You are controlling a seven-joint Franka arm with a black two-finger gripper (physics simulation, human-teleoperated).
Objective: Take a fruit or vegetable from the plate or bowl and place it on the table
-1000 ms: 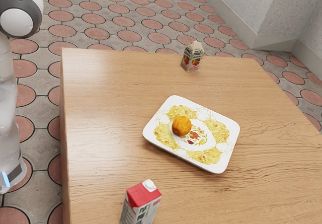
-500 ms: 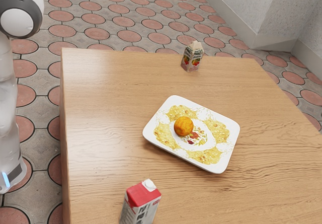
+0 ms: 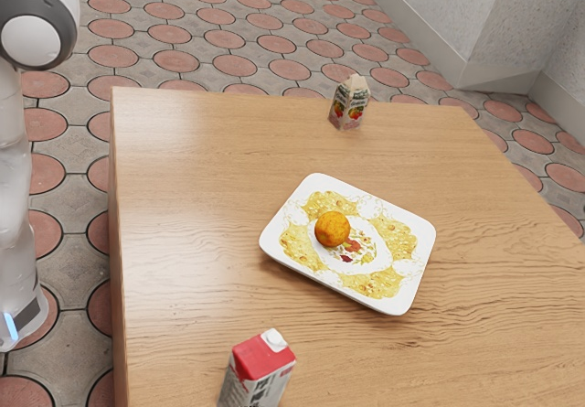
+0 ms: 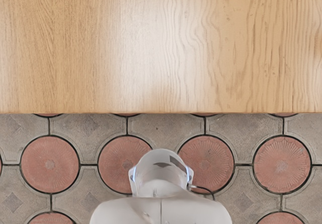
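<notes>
Your hand was above the side of the tabletop (image 4: 151, 48) nearest the arm's base (image 4: 161, 204), its camera facing down; you could not tell how far open it was, or whether it had hold of anything. The pale arm (image 3: 37, 32) stood at the exterior view's left, well apart from the food.

The round orange fruit (image 3: 332, 230) sat on the white rectangular plate (image 3: 416, 288), off-centre toward the exterior view's left. Compared with half a second earlier, it had rolled very slightly toward that same side, after a small roll the other way, so it seemed to be rocking. The red-topped carton (image 3: 261, 359) had shifted a touch as well; the patterned carton (image 3: 350, 103) had stayed put.

For your task, this meant the lift had likely not begun. The next move was probably to bring the hand out over the plate and line up on the fruit once it settled, since a loose, round thing could roll away.
</notes>
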